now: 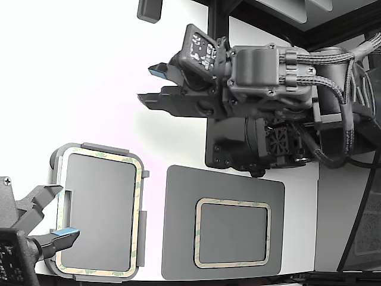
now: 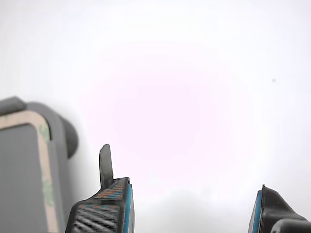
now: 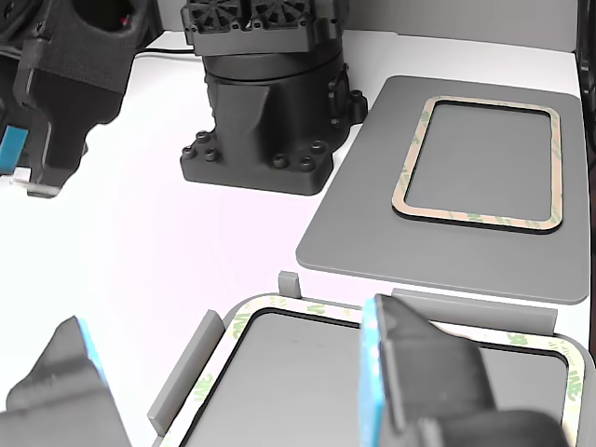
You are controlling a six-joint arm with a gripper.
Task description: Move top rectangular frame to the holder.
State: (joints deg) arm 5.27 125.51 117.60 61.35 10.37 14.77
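Mottled tan-green, thin and flat, the top rectangular frame (image 1: 139,214) is being seen as an open rectangle with rounded corners, its strip blotched with green patches. It is lying on the holder (image 1: 98,208) at the lower left of the exterior view, following the plate's outline closely. The holder is being shown as a light grey, matte rounded-rectangle plate with small raised tabs along its edges. In the wrist view only one rounded corner of the frame (image 2: 47,189) and holder (image 2: 17,179) is being caught at the lower left edge. A clearly smaller second frame (image 1: 232,202) is being seen on a darker grey flat mat (image 1: 178,238) at the lower centre, well apart from the holder. The table (image 1: 89,71) is being rendered as plain glossy white. The gripper (image 1: 153,84) is being held above the table in the upper middle, its dark ribbed fingers (image 2: 104,208) with blue pads standing wide apart, nothing between them. A black arm base (image 3: 265,121) is being seen just beside the mat.
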